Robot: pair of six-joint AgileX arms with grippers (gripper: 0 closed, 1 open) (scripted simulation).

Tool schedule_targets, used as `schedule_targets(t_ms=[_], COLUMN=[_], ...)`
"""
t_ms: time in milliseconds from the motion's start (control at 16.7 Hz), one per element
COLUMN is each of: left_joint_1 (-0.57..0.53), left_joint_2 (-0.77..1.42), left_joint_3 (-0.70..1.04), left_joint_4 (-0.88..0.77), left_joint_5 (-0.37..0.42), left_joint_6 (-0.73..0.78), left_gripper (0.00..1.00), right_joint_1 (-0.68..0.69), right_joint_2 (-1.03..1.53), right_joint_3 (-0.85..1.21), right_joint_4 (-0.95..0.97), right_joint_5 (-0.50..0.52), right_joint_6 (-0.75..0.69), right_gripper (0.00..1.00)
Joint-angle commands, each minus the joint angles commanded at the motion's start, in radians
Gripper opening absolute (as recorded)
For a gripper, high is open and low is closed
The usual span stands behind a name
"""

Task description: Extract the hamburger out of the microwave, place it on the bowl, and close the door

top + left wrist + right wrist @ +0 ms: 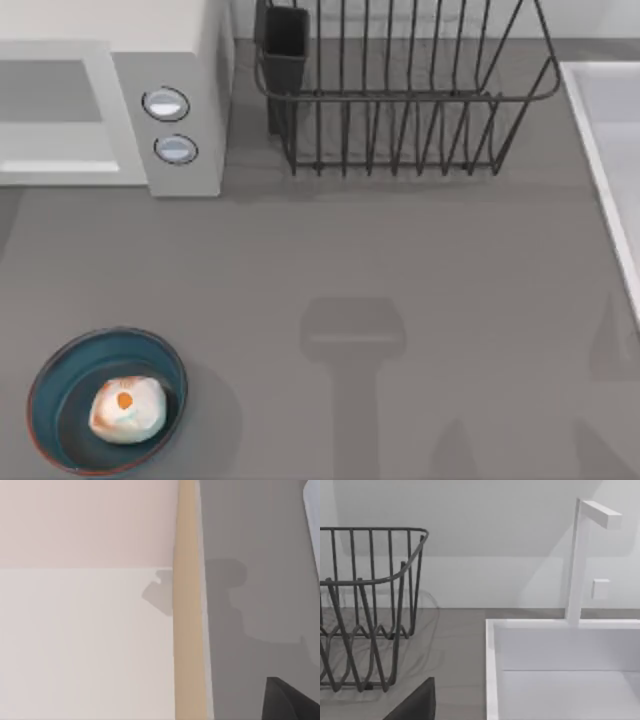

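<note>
— Where's the hamburger (128, 408)?

— In the bowl (50, 425), resting on the teal inside with the orange spot up. The bowl stands on the table (420, 240) in front of the microwave (185, 60), well apart from it.

— And the door (55, 115)?

— From above its grey window lies level with the microwave's knob panel (175, 165), so it looks shut. I can't make out the handle.

— What else is near the microwave?

— A black wire rack (400, 95) just to its right, with a dark cup (285, 40) hung on the end nearest the microwave. Farther right of the microwave, past the rack, is a white sink (600, 150). The right wrist view shows that rack and sink, and a white tap (577, 560) behind the sink.

— The grippers?

— A dark corner of the left gripper (292, 702) shows in its wrist view, over grey table beside a pale surface with a tan edge (187, 630). A dark bit of the right gripper (415, 705) shows between rack and sink. I can't tell whether either is open or closed.
</note>
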Motion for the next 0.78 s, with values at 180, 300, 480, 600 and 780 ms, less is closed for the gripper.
schedule_targets(t_ms=[180,300,480,600,780], left_joint_1=[0.002,0.004,0.008,0.01,0.01], left_joint_2=[0.03,0.058,0.1,0.118,0.12], left_joint_3=[-0.066,-0.124,-0.211,-0.245,-0.25], left_joint_4=[0.093,0.186,0.315,0.359,0.364], left_joint_5=[-0.001,-0.001,-0.001,-0.001,-0.001], left_joint_6=[0.002,0.005,0.008,0.01,0.01], left_gripper=[0.0,0.0,0.0,0.0,0.0], right_joint_1=[0.0,0.0,0.0,0.0,0.0], right_joint_2=[0.0,0.0,0.0,0.0,0.0], right_joint_3=[0.0,0.0,0.0,0.0,0.0], right_joint_4=[0.0,0.0,0.0,0.0,0.0], right_joint_5=[0.0,0.0,0.0,0.0,0.0], right_joint_6=[0.0,0.0,0.0,0.0,0.0], right_gripper=[1.0,1.0,1.0,1.0,1.0])
